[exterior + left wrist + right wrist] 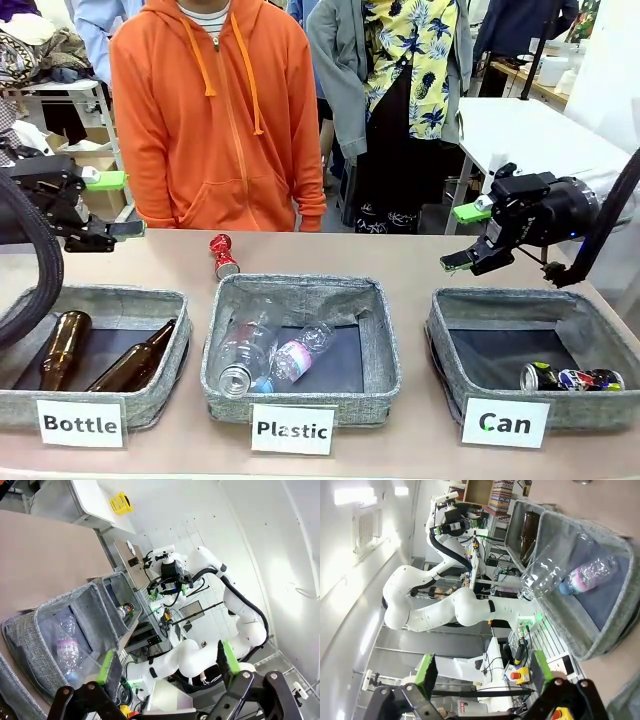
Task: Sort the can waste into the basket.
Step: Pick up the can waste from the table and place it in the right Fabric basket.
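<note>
We see the red can [222, 257] lying on its side on the worktop [420, 262], just behind the far rim of the Plastic basket [300, 402]. Its long axis runs roughly from the person in the orange hoodie [215, 110] toward us, leaning a little to the right at the near end, where its silver end faces that rim. The dark can [572, 379] lies inside the Can basket [530, 300], near the middle of the front wall. Its long axis runs left to right along the front wall, with the silver top pointing left. The left gripper [130, 204] hangs above the far left of the worktop, over the back of the Bottle basket [110, 297], with jaws spread and nothing between them. The right gripper [450, 240] hangs above the far edge of the Can basket, jaws likewise spread apart and bare. Both wrist views show the green pads [106, 666] [540, 666] standing well apart. Clear bottles [268, 352] lie in the Plastic basket and brown bottles [62, 348] in the Bottle basket.
</note>
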`<state>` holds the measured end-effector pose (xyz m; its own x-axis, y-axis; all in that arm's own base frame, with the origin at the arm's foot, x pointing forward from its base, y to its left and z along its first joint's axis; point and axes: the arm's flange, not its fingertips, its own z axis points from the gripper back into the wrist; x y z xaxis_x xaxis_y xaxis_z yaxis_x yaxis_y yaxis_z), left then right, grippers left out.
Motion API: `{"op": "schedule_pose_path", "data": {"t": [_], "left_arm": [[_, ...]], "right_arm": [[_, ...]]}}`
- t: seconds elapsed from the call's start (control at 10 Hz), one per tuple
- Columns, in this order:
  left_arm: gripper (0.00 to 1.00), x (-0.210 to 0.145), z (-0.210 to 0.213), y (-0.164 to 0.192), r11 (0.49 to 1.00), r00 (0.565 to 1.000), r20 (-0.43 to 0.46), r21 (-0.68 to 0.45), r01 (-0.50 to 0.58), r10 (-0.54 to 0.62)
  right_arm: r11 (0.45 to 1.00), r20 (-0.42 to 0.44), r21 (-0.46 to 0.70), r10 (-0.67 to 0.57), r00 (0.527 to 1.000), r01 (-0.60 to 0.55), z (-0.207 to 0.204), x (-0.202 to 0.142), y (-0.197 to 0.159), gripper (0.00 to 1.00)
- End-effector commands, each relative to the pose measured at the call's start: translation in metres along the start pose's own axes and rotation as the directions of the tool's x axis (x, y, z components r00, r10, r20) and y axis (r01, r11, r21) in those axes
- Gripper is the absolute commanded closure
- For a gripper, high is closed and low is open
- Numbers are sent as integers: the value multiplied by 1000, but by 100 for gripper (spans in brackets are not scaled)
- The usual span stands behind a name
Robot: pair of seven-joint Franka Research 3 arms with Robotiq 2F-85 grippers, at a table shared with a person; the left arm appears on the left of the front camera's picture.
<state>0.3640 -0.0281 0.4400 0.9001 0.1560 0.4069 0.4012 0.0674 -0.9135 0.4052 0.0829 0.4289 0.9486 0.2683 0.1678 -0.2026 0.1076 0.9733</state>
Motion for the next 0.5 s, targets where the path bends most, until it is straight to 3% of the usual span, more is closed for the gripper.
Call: {"op": "schedule_pose_path", "data": {"t": [0.0,0.1,0.2,0.3,0.4], "left_arm": [[0,0,0,0,1000,1000,0,0,0,0],[0,27,-10,-4,990,999,6,137,40,-41],[0,59,-27,3,957,999,-33,289,-27,38],[0,86,-55,16,823,978,-139,566,-50,155],[0,101,-78,24,690,974,-150,724,-9,171]], "right_arm": [[1000,-13,0,15,1000,-15,2,0,3,0],[1000,-13,0,15,1000,-15,2,0,3,0],[1000,-13,0,15,1000,-15,2,0,3,0],[1000,-13,0,15,1000,-15,2,0,3,0],[1000,-13,0,15,1000,-15,2,0,3,0]]}}
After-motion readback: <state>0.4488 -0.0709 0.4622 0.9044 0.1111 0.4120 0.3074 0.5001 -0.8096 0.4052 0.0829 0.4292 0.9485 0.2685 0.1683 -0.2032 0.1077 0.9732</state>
